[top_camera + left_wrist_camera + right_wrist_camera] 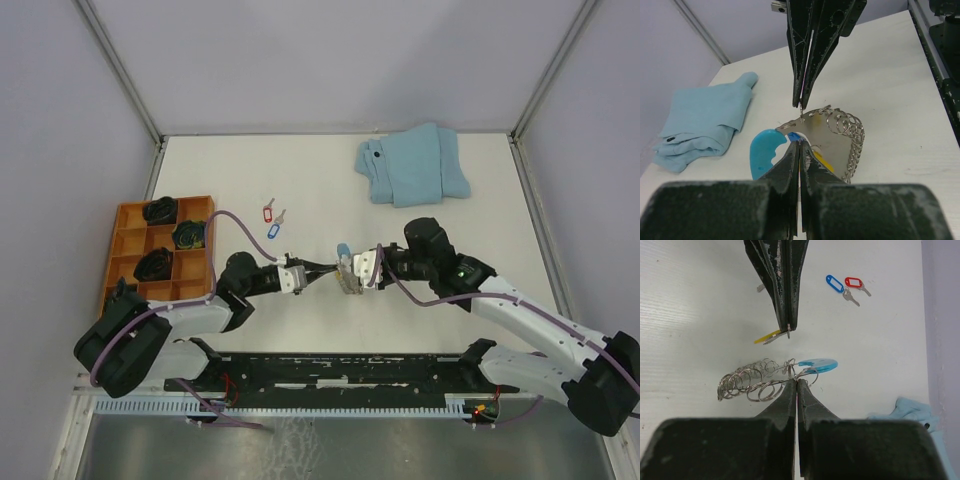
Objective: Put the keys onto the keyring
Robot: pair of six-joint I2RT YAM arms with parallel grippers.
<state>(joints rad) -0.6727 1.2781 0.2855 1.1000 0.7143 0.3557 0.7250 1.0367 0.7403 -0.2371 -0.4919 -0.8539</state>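
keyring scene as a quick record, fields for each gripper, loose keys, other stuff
left gripper: shut on yellow-tagged key
right gripper: shut on keyring
key vs ring: apart in the right wrist view, not yet threaded
loose keys: red-tagged key and blue-tagged key, lying side by side
other: folded light-blue cloth at far side; orange tray on left, dark items in some compartments

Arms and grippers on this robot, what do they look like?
The left arm and right arm have white links, black joints and a lilac cable looped alongside each. A green light glows on the right one. The left gripper and right gripper have black, tapering fingers, scuffed grey.
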